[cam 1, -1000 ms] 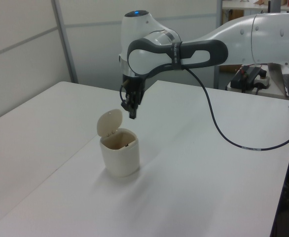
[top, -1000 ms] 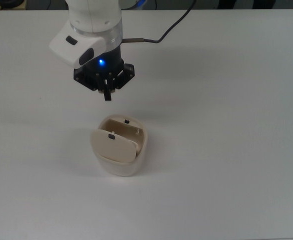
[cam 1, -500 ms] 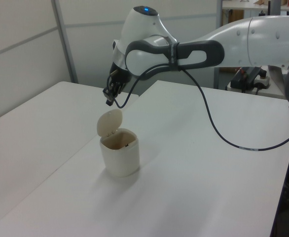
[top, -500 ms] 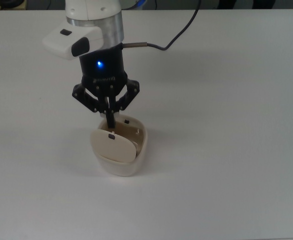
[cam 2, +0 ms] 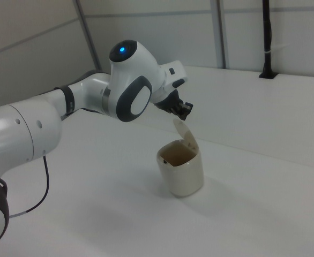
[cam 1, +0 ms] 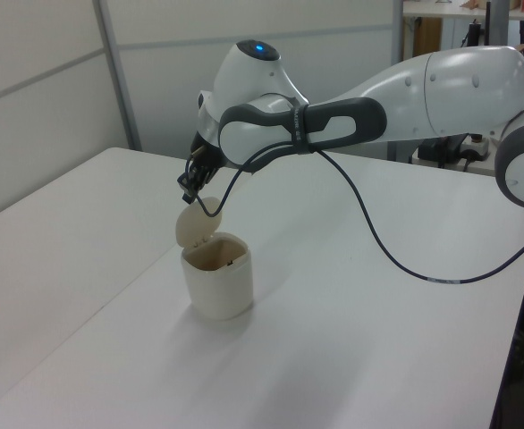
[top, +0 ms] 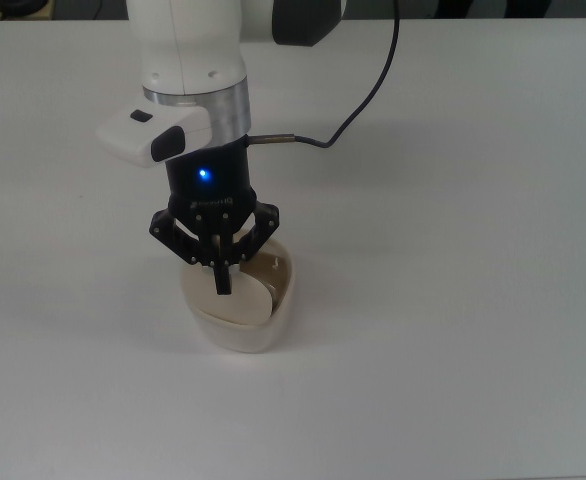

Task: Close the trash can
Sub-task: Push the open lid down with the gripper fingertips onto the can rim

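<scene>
Cream trash can (cam 1: 216,286) sits open on the bench (top: 453,300), lid (cam 2: 185,133) upright; my jaws, seemingly closed on nothing, hover just behind it, pushing left to do.

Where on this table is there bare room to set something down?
Nearly everywhere: the white table is bare to the top view's right and left of the trash can and below it. It is crowded only right at the can, where the gripper hangs over the raised lid, with a black cable behind.
</scene>
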